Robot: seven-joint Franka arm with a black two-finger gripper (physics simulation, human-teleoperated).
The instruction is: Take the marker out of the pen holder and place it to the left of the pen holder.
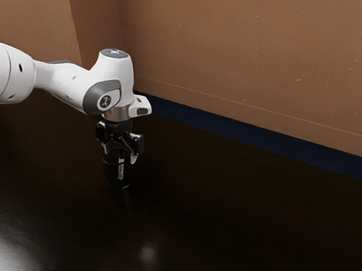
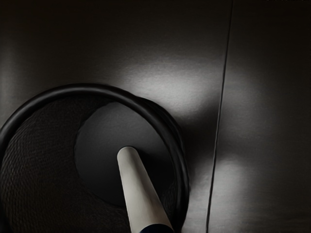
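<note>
- At the exterior view's upper left, we are holding our white arm [image 1: 66, 85] out over the dark table [image 1: 237, 221].
- Left of the frame's centre, our gripper [image 1: 120, 156] is hanging above the black pen holder [image 1: 110, 171], its fingers standing open on either side of the marker [image 1: 121, 168]. We are gripping nothing.
- There, as we are judging it, only the approach is nearing completion; closing, lifting clear and placing the marker left of the pen holder are all remaining.
- In the wrist view's lower middle, the marker is standing inside the round rim, its pale, slim barrel rising from the floor and showing a dark blue part nearer our hand.
</note>
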